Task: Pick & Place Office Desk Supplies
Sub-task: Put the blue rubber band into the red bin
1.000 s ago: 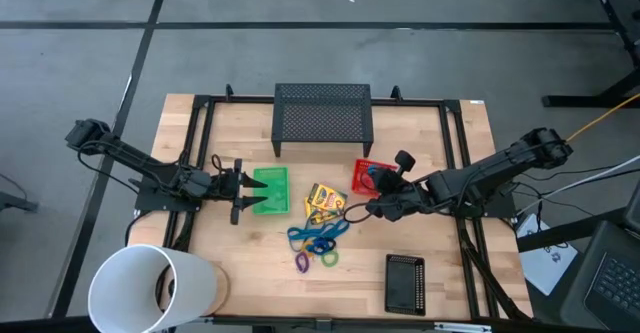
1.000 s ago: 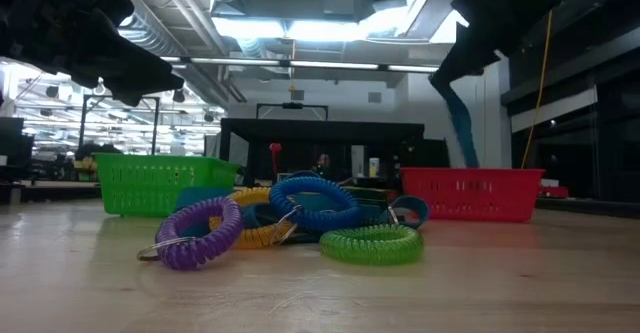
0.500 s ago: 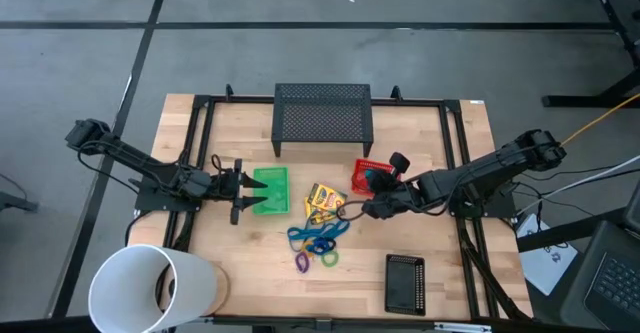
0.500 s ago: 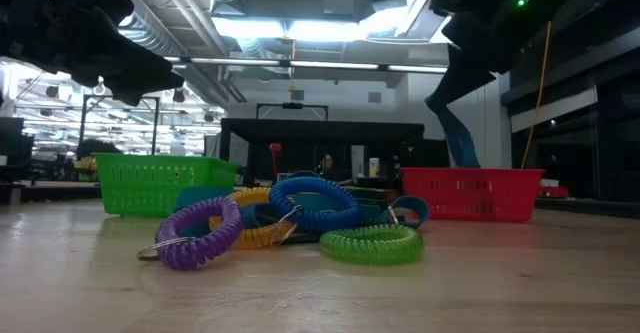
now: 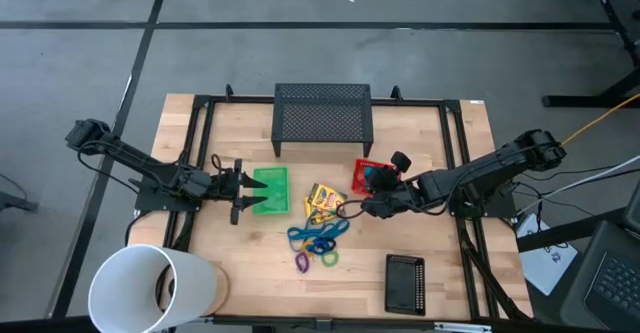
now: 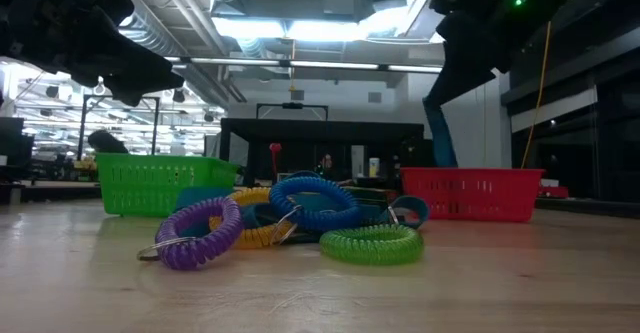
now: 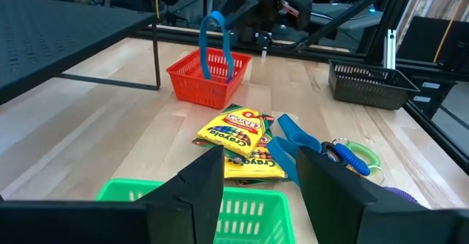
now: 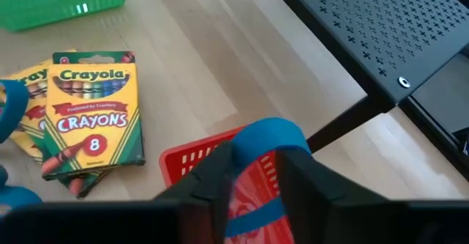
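Right wrist view: blue cord loop [image 8: 267, 136] between right gripper's [image 8: 256, 174] parted fingers, lower part hidden behind them.

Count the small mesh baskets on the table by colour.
green basket: 1
red basket: 1
black basket: 1
Total: 3

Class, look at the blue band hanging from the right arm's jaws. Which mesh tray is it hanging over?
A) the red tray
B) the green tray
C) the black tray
A: in the left wrist view the blue band dangles from the right gripper into the red tray; the right wrist view agrees.
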